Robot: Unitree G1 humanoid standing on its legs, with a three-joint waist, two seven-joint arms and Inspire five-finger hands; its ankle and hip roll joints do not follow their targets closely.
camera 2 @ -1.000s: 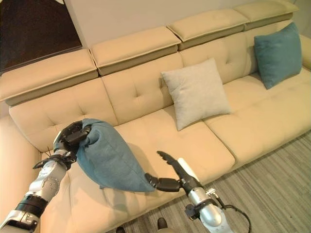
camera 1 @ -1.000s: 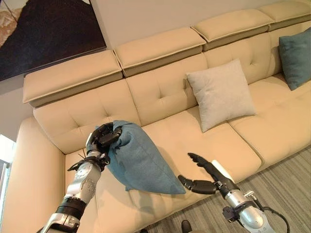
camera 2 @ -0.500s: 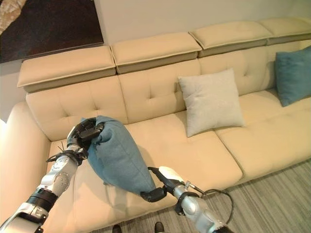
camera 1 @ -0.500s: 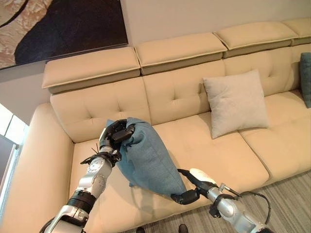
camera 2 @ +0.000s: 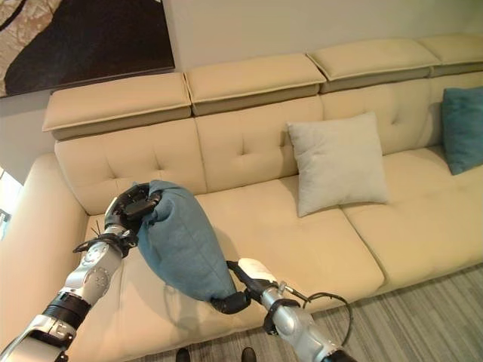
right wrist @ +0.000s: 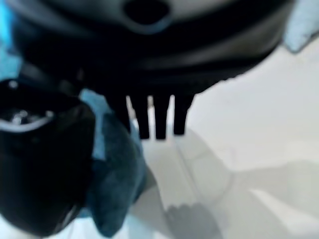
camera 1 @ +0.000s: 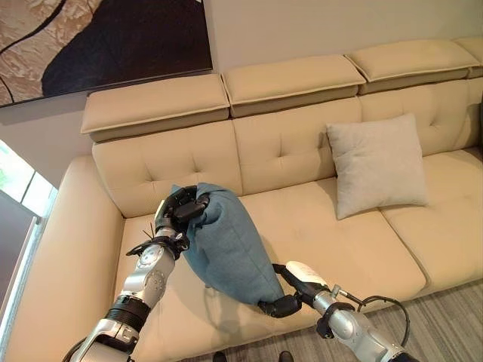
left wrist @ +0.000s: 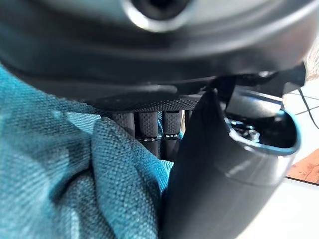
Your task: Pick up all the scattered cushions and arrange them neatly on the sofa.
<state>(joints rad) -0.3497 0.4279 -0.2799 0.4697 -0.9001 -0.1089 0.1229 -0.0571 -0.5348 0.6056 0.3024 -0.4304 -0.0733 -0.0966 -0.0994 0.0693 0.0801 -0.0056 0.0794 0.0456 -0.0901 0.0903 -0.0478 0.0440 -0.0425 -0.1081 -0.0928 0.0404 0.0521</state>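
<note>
A blue cushion (camera 1: 226, 249) stands tilted on the left seat of the cream sofa (camera 1: 339, 241). My left hand (camera 1: 179, 213) is shut on its top corner, and the blue fabric (left wrist: 75, 174) bunches against the curled fingers. My right hand (camera 1: 290, 290) is at the cushion's lower corner near the seat's front edge. Its thumb is under the corner (right wrist: 112, 184) and its fingers are over it, about to close on it. A beige cushion (camera 1: 377, 164) leans upright against the middle backrest. A teal cushion (camera 2: 462, 128) leans at the far right.
The sofa's left armrest (camera 1: 53, 256) rises beside my left arm. A dark painting (camera 1: 90, 45) hangs on the wall above the headrests. Grey striped carpet (camera 1: 445, 317) lies in front of the sofa.
The camera has turned left, shifting the sofa right in view. My right hand went from open in front of the seat to open around the blue cushion's lower corner. The left hand keeps its hold.
</note>
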